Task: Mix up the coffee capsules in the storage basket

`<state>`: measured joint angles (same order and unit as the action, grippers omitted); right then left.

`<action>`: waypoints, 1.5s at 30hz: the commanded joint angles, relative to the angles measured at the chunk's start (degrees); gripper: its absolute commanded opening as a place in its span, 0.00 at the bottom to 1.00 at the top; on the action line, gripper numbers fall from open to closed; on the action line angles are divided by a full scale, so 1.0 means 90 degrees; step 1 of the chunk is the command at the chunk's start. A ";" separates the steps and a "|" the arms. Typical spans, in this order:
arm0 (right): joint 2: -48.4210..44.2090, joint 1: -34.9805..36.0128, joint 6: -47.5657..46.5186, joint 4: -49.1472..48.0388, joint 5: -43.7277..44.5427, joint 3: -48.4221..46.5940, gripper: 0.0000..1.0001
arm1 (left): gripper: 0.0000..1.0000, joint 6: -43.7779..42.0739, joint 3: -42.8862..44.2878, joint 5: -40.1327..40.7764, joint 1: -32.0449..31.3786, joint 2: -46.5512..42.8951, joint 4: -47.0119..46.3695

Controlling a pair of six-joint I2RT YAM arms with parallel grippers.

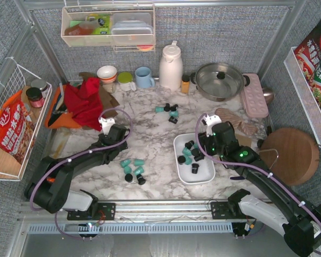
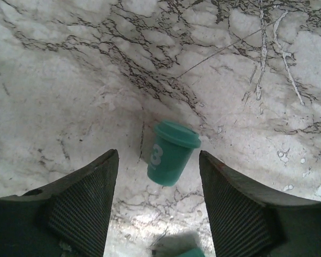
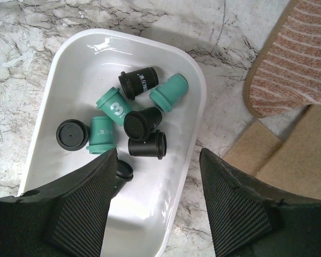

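The white storage basket lies right of centre and holds several teal and black coffee capsules. My right gripper is open and empty above it; in the right wrist view its jaws straddle the basket's right rim, with the capsules just beyond. My left gripper is open and empty over the marble. In the left wrist view a teal capsule lies just beyond the fingertips of the left gripper, not touched. Loose capsules lie in two groups, one near and one farther back.
At the back stand a white thermos, a steel pan, cups and a pink tray. A red cloth lies at back left and a wire basket hangs left. A round wooden board and a striped pad are right of the basket.
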<state>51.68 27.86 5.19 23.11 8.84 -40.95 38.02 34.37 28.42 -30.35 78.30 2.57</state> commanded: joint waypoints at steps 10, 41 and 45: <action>-0.0146 -0.0008 0.0048 -0.0247 -0.0132 0.0106 0.67 | 0.57 -0.0094 0.0253 -0.0873 0.0354 0.0807 -0.0507; -0.0215 -0.0048 0.0073 -0.0335 -0.0162 0.0213 0.67 | 0.35 0.0190 0.0202 -0.0697 0.0337 0.0554 0.0444; -0.0232 -0.0051 0.0094 -0.0370 -0.0131 0.0255 0.67 | 0.33 0.0199 0.0323 -0.0776 0.0279 0.0161 0.0492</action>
<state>49.91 27.38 5.43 21.32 7.38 -39.18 39.46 36.32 21.89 -27.29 82.52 5.76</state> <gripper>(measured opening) 0.669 0.386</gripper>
